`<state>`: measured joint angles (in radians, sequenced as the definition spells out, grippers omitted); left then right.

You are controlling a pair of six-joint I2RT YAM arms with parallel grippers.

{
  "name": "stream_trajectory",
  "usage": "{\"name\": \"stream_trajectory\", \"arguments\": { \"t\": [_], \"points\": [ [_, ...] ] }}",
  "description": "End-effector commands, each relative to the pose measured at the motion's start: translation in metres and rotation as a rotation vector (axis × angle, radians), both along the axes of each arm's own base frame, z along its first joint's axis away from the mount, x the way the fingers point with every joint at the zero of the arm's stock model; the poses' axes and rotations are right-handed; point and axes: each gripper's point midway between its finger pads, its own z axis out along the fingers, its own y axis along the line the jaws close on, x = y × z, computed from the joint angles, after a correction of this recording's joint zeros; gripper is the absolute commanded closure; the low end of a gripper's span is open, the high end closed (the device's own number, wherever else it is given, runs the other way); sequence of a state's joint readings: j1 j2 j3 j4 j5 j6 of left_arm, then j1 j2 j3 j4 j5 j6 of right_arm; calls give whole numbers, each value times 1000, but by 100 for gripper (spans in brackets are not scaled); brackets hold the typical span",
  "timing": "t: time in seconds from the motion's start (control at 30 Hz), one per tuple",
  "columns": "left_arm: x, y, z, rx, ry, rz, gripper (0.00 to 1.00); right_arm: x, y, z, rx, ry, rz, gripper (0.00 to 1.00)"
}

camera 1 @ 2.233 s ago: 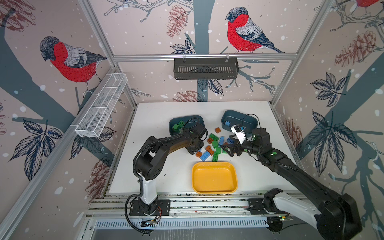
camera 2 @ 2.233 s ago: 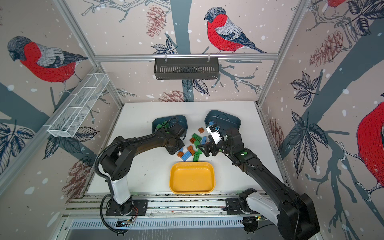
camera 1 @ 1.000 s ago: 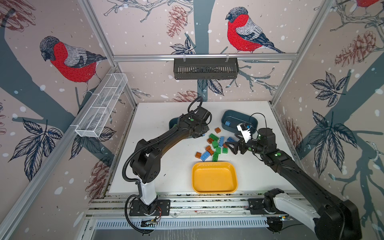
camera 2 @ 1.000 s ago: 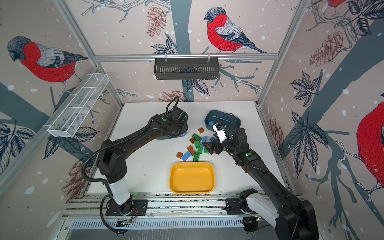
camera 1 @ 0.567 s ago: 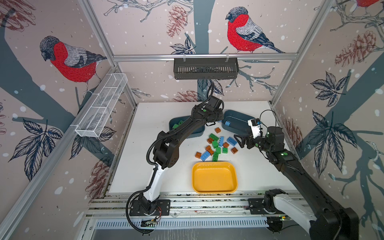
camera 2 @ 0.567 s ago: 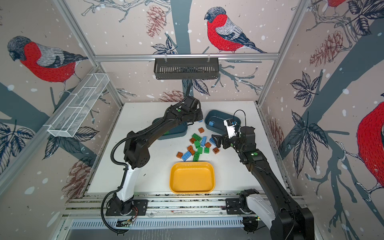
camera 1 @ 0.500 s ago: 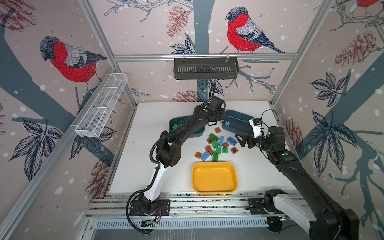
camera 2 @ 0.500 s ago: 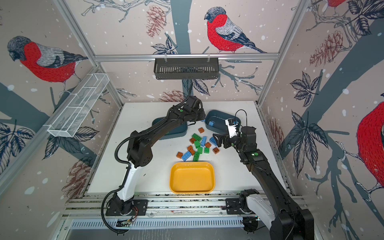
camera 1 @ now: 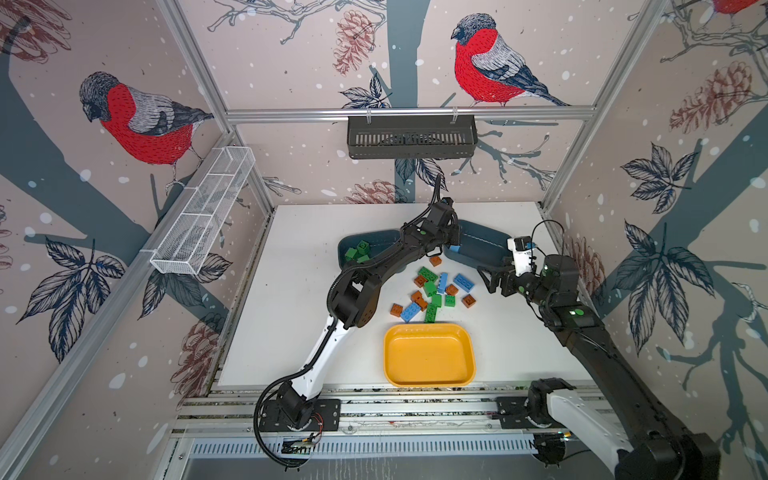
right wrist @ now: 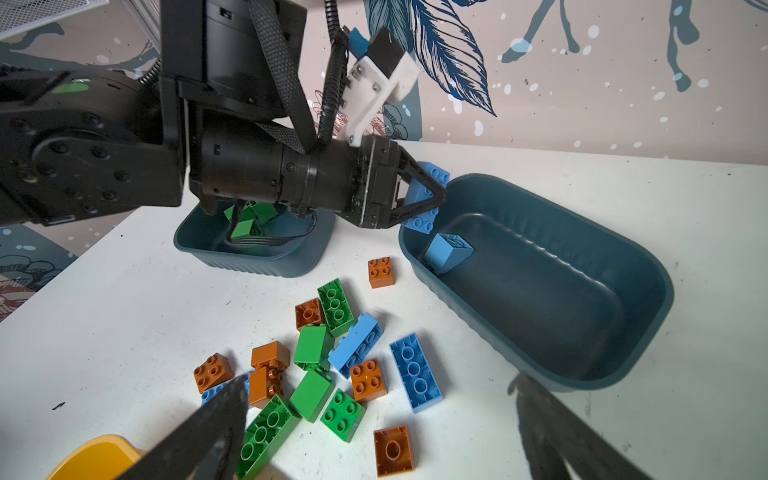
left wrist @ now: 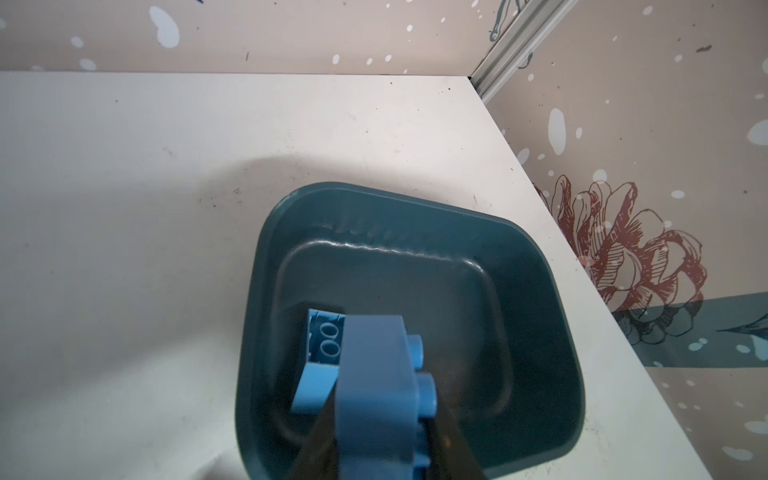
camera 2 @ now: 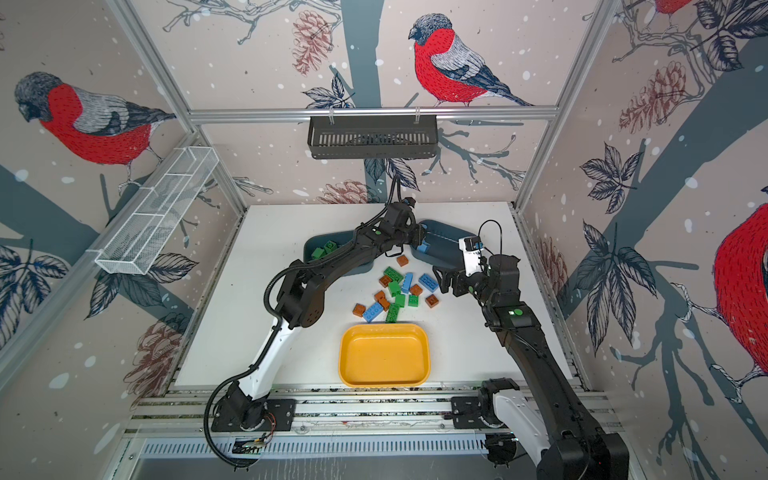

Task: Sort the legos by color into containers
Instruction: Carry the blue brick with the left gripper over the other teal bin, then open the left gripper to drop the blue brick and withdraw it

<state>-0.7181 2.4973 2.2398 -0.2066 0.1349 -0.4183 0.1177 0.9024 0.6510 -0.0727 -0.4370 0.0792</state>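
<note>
My left gripper reaches across to the near-left rim of the right teal tub. It is shut on a light blue lego held over that rim. Another blue lego lies inside this tub. The left teal tub holds green legos. Loose green, blue and brown legos lie mid-table. Beyond them toward me is the yellow tray. My right gripper hovers open at the pile's right side, holding nothing.
A black slotted basket hangs on the back wall. A white wire rack is fixed along the left wall. The left arm's forearm spans over the left tub. The table ends at walls on three sides and a rail in front.
My left gripper rose from the pile with the blue lego and swung right to the right tub. My right gripper drew back to the right, staying open.
</note>
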Motion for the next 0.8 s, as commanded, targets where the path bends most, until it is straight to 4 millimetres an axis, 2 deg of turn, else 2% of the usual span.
{"name": "stream_trajectory", "arguments": {
  "t": [0.0,0.13,0.33,0.5,0.57,0.67,0.77],
  "points": [
    [12,-12,18,1,-163,-66,77,0,-3,1,-1,-3,-14,0],
    [20,-13,10,47,-209,-71,76,-1,-3,2,1,-3,-14,1],
    [31,-12,18,60,-283,-40,68,-2,-3,1,-1,2,-11,1],
    [35,-9,22,88,-303,-35,48,-3,-2,0,-1,8,-5,1],
    [35,-6,30,97,-313,-39,40,-4,-2,0,1,10,-6,1],
    [32,-2,47,100,-326,-47,34,-4,-1,-1,7,13,0,1],
    [20,4,59,128,-302,-77,30,-5,1,0,13,13,9,0]
  ]
}}
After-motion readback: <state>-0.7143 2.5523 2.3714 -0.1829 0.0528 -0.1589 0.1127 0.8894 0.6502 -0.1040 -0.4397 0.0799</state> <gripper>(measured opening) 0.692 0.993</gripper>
